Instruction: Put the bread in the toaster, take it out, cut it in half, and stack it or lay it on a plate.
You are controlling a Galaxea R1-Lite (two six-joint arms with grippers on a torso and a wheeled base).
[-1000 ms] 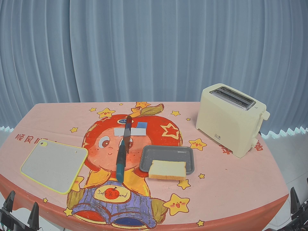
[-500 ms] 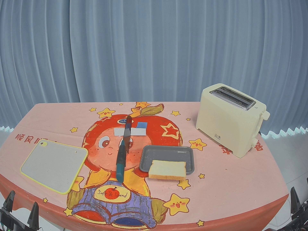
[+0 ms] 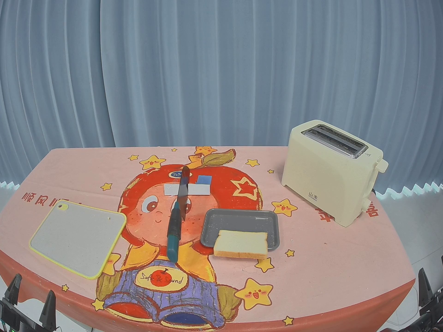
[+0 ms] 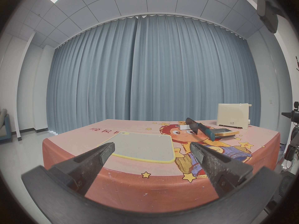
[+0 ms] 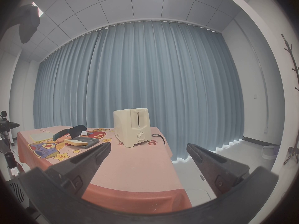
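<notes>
First step, unstarted: the bread slice [image 3: 240, 244] lies on the grey tray [image 3: 240, 218], left of the toaster [image 3: 333, 171]. The left hand [image 4: 151, 148] and right hand [image 5: 148, 149] gape wide, empty. Next, I judge, the right hand must pinch the slice's edges.

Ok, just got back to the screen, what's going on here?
Nothing is being handled yet. The left gripper and right gripper are both open and empty, off the near edge of the table. The bread lies on the grey tray, no slice shows in the toaster, and the knife rests between the tray and the cutting board.
</notes>
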